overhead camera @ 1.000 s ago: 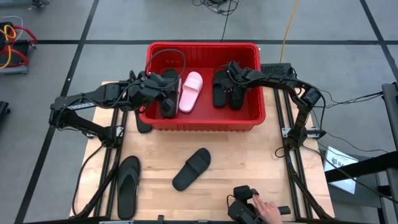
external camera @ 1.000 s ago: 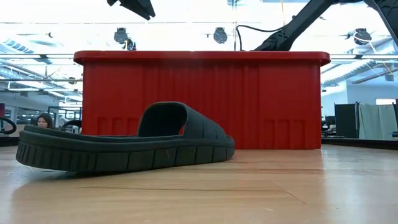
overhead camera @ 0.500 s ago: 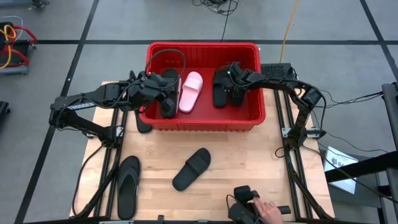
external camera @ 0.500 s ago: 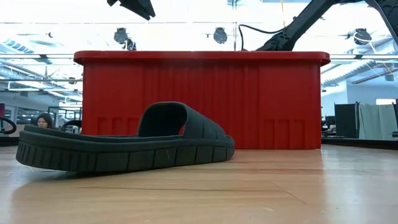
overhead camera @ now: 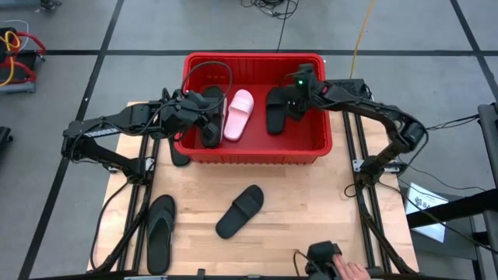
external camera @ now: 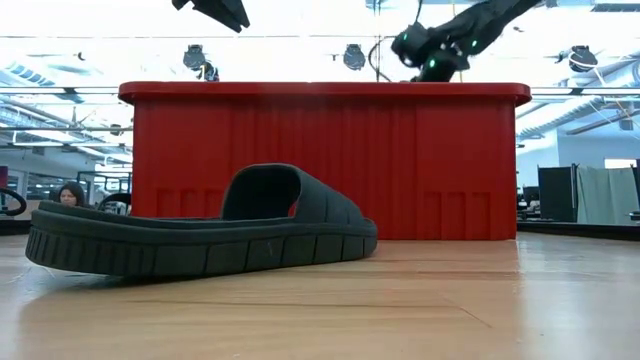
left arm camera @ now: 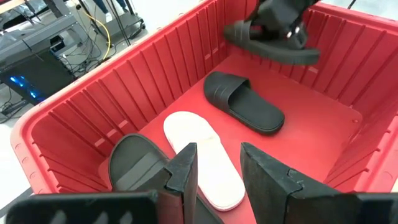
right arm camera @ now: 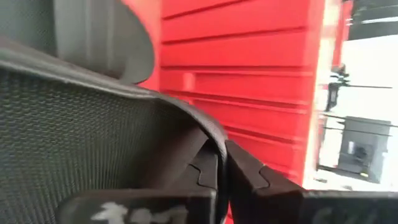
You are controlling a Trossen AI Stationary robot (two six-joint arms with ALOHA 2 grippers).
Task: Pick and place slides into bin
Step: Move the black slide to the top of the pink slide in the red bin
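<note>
The red bin (overhead camera: 253, 148) stands at the table's far middle. On its floor lie a black slide (left arm camera: 244, 109), a pink slide (left arm camera: 208, 163) and another black slide (left arm camera: 134, 163). My right gripper (overhead camera: 299, 90) is over the bin's right part, shut on a black slide (left arm camera: 273, 47) held above the floor. My left gripper (left arm camera: 217, 174) is over the bin's left part, open and empty, above the left black slide. A black slide (overhead camera: 240, 211) and a black flip-flop (overhead camera: 161, 232) lie flat on the table in front of the bin. My right gripper pinches the black slide by its edge (right arm camera: 208, 138) between its two fingers. It comes at the slide from above. The slide hangs just below the gripper, roughly level, clear of the bin floor and of the other slides.
Another black sandal (overhead camera: 180, 153) lies on the table against the bin's left wall, under my left arm. A person's hand (overhead camera: 346, 270) holds a dark device at the table's near edge. The bin's front wall (external camera: 325, 160) stands behind the near slide (external camera: 200, 235).
My right gripper has risen with the black slide and gone a little toward the table's far edge. It now shows above the bin's rim in the low view. The slide has come up off the bin floor, away from the black slide beside it.
</note>
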